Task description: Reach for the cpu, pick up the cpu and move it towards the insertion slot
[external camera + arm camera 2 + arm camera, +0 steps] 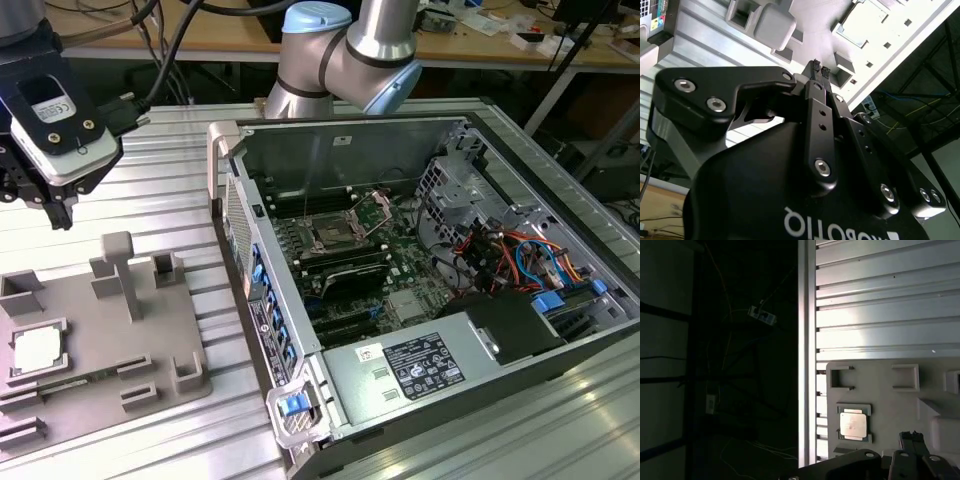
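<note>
our fingers [815, 100] clenched together over the grey tray [100, 325], the cpu [35, 350] flat in its square recess

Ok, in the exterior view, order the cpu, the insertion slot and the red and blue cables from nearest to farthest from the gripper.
From the gripper:
1. cpu, in the grey tray, the exterior view's left.
2. insertion slot, on the motherboard, middle.
3. red and blue cables, the exterior view's right.
</note>
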Robot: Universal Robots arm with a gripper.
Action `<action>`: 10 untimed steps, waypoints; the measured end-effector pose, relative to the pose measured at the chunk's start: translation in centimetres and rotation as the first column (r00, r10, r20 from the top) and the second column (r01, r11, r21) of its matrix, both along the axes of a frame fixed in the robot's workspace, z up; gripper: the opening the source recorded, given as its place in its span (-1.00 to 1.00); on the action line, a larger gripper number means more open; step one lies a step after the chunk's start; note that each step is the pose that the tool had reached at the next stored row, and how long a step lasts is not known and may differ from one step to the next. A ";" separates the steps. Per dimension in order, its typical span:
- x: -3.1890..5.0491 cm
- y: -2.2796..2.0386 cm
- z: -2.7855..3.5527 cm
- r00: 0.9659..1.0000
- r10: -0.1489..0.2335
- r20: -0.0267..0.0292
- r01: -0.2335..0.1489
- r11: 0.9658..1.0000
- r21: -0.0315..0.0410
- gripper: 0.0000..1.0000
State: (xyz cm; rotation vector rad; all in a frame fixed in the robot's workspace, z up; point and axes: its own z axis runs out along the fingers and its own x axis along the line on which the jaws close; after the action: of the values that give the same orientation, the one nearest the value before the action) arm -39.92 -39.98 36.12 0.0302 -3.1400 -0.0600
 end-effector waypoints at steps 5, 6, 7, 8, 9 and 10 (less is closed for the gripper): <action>-0.02 0.00 0.00 1.000 0.000 0.000 0.000 1.000 0.000 -0.79; -0.02 0.00 0.00 1.000 0.000 0.000 0.000 1.000 0.000 -0.79; -0.03 0.00 0.00 1.000 0.000 0.000 0.000 1.000 0.000 -0.79; -0.03 0.00 0.00 1.000 0.000 0.000 0.000 1.000 0.000 -0.79; -0.05 0.00 0.00 1.000 0.000 0.000 0.000 1.000 0.000 -0.79; -0.07 0.00 0.00 1.000 0.000 0.000 0.000 1.000 0.000 -0.79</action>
State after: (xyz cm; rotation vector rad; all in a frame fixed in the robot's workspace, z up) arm -39.99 -39.98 36.12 0.0300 -3.1400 -0.0599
